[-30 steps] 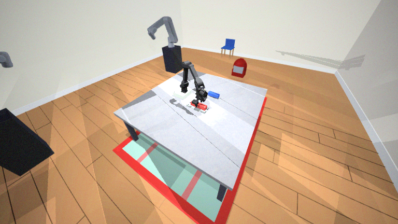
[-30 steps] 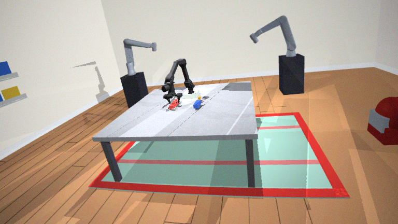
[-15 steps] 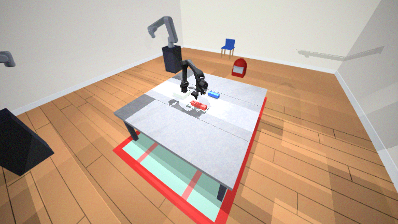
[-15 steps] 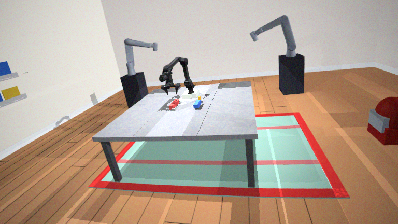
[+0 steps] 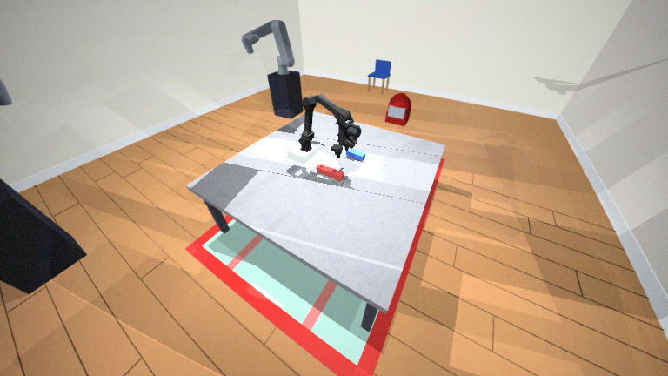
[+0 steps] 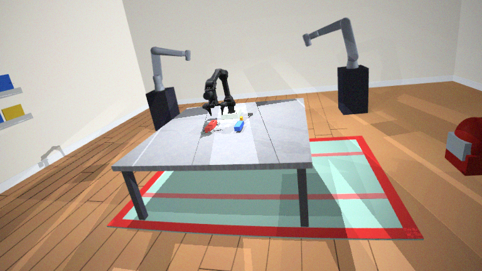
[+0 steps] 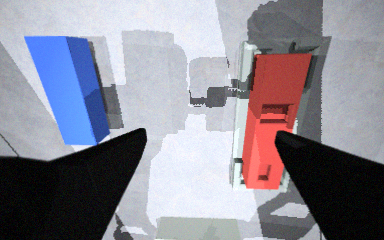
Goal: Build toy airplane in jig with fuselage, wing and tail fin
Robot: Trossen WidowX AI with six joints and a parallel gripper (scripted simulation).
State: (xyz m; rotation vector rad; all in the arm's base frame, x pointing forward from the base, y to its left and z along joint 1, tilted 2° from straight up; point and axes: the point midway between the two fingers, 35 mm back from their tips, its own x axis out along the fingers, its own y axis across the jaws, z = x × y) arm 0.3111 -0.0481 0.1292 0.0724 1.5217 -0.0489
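Note:
The red fuselage (image 5: pixel 330 171) (image 6: pixel 210 126) (image 7: pixel 282 75) lies lengthwise in the pale jig cradle (image 7: pixel 240 125), its two sockets facing up and empty. It looks level, but its underside is hidden. The blue wing (image 5: pixel 355 154) (image 6: pixel 238 126) (image 7: pixel 55 85) lies apart on the table, to the left in the wrist view; its tab cannot be made out. The small yellow tail fin (image 6: pixel 241 118) stands behind the wing in the exterior view. My gripper (image 5: pixel 343 151) (image 6: pixel 216 114) (image 7: pixel 211 135) is open and empty, raised above the table between wing and fuselage, one finger overlapping the fuselage in the wrist view.
A pale block (image 5: pixel 301 155) (image 6: pixel 231 115) sits by the arm's base on the grey table (image 5: pixel 315 214) (image 6: pixel 170 150). Beyond the table stand two grey arms on dark pedestals, a blue chair (image 5: pixel 382 69) and a red bin-like object (image 5: pixel 399 102).

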